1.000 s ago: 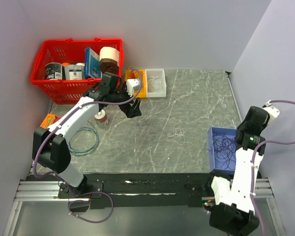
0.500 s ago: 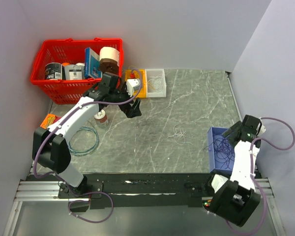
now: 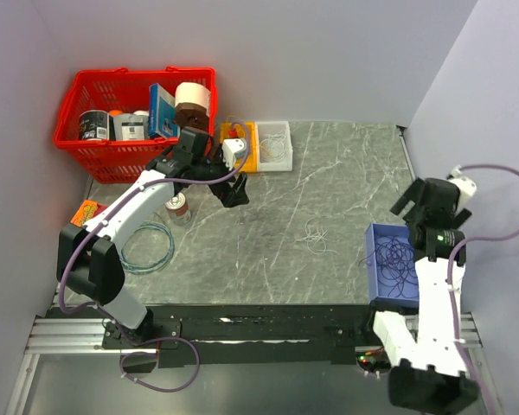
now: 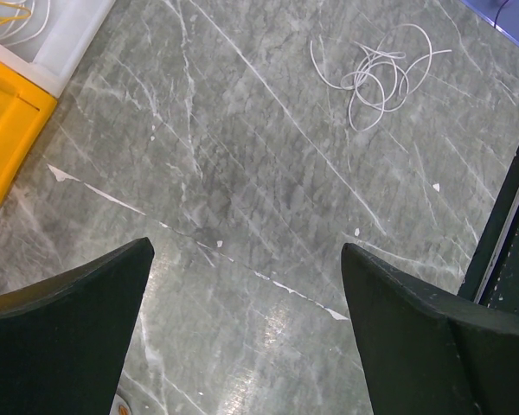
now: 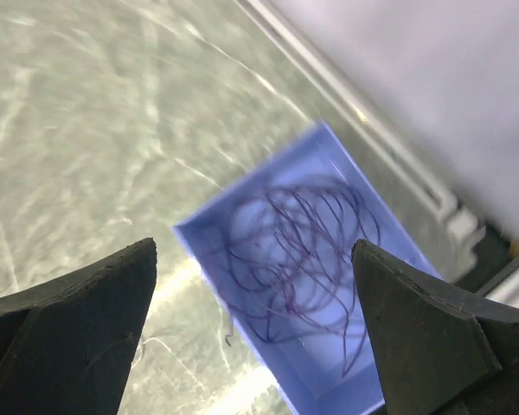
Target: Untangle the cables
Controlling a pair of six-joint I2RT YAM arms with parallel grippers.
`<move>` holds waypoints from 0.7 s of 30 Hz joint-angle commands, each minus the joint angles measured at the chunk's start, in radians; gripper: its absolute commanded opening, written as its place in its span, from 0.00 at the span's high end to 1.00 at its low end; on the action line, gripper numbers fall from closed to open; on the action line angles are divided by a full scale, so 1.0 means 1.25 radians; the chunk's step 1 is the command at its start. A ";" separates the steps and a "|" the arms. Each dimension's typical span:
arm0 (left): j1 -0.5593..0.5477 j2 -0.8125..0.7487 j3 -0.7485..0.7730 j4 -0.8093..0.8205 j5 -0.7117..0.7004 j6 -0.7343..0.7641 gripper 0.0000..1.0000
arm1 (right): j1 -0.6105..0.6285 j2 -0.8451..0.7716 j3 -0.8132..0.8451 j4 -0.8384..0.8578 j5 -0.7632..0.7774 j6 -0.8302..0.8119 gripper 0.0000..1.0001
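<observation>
A pale white cable [image 3: 316, 235] [image 4: 376, 73] lies loose in the middle of the marble table. A dark purple cable [image 3: 396, 264] [image 5: 303, 251] lies coiled inside the blue bin [image 3: 374, 251] [image 5: 203, 235] at the right. A yellow cable [image 3: 278, 149] [image 4: 4, 10] rests in the white tray [image 3: 287, 130] [image 4: 69, 39] at the back. My right gripper [image 3: 418, 206] [image 5: 255, 246] hangs open and empty above the blue bin. My left gripper [image 3: 230, 188] [image 4: 246, 251] is open and empty over bare table, left of the white cable.
A red basket [image 3: 78, 91] of goods stands at the back left, with a yellow bin [image 3: 249, 157] [image 4: 9, 130] beside the white tray. A teal hoop [image 3: 147, 246], a small can [image 3: 180, 207] and an orange packet [image 3: 85, 212] lie at the left. Walls close both sides.
My right gripper has gone from shut to open, dipped toward the blue bin and then risen above it, with the purple cable lying in the bin. The left arm has not moved.
</observation>
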 commanded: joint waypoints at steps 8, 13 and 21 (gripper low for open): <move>0.028 -0.008 0.001 0.006 0.005 0.012 0.04 | 0.465 0.232 -0.002 0.105 -0.112 -0.062 0.00; 0.068 -0.018 -0.004 -0.005 0.016 0.019 0.04 | 0.522 0.433 0.009 0.138 -0.174 -0.045 0.00; 0.088 -0.007 0.002 -0.009 0.015 0.021 0.04 | 0.529 0.617 0.059 0.152 -0.236 -0.037 0.34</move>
